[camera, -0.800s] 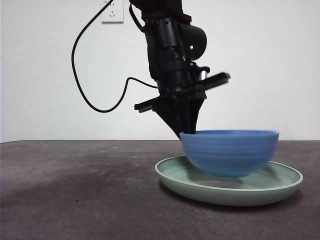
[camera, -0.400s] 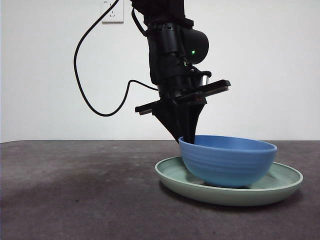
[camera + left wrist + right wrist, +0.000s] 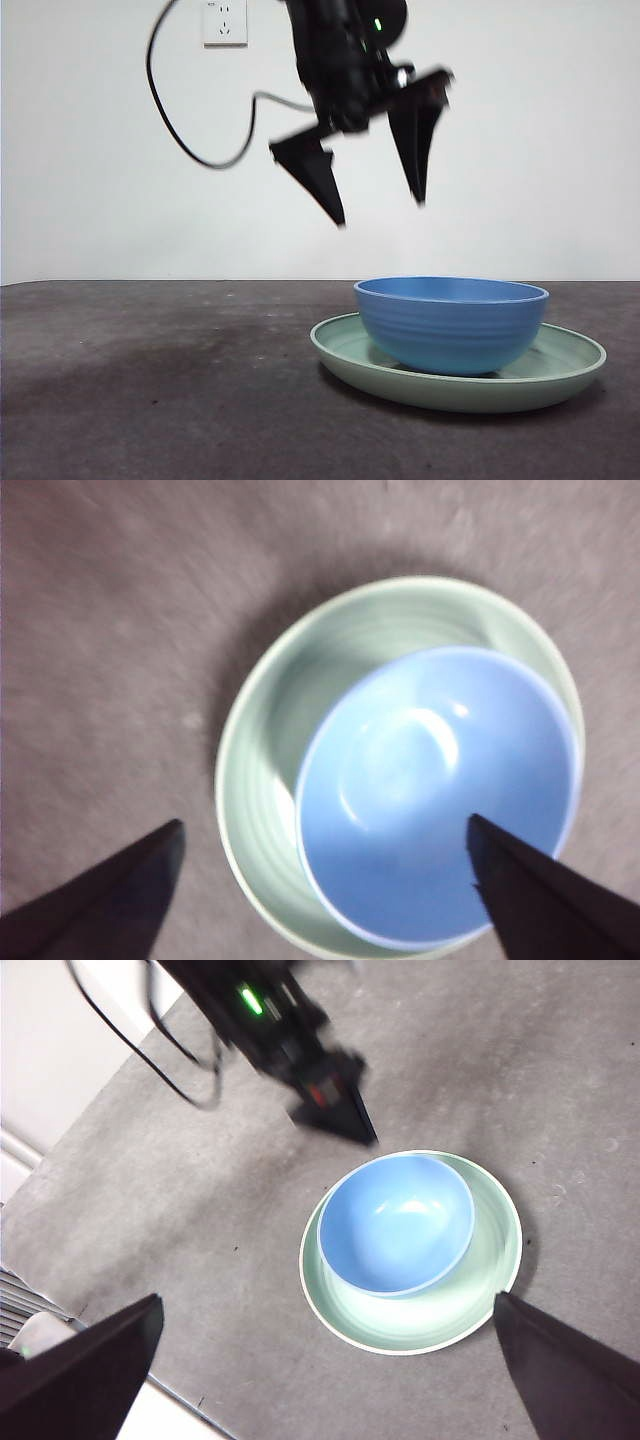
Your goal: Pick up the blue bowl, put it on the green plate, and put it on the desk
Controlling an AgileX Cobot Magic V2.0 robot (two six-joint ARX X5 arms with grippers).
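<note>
Front view, left to right: bare desk [image 3: 150, 380] on the left, dark and matte, nothing on it there. Above centre, the left gripper [image 3: 380, 215] hangs clear of everything, jaws spread wide apart and empty, tips pointing down toward the bowl but well above its rim; a black cable [image 3: 185, 120] loops off behind it below a wall socket [image 3: 224, 20]. Right of centre, the blue bowl [image 3: 452, 322] sits inside the green plate [image 3: 458, 372], which lies flat on the desk. The bowl is upright, mouth up, rim about level; being round it has no long axis, only its vertical axis, which stands straight. Left wrist view confirms: the bowl [image 3: 435, 790] rests off-centre in the plate [image 3: 270, 750], crowding one side of the rim and leaving a crescent of bare plate on the other. Judgement: the offset likely follows from a rim grasp, the bowl landing wherever the pinch carried it. The placement step looks done; the open jaws fit a release. The right gripper [image 3: 330, 1360] waits high and well off, jaws apart, nothing between them, looking down on the bowl [image 3: 396, 1222] and the plate [image 3: 470, 1305]. Remaining work, judged from the task: possibly setting the stack on the desk, though it already rests there.
</note>
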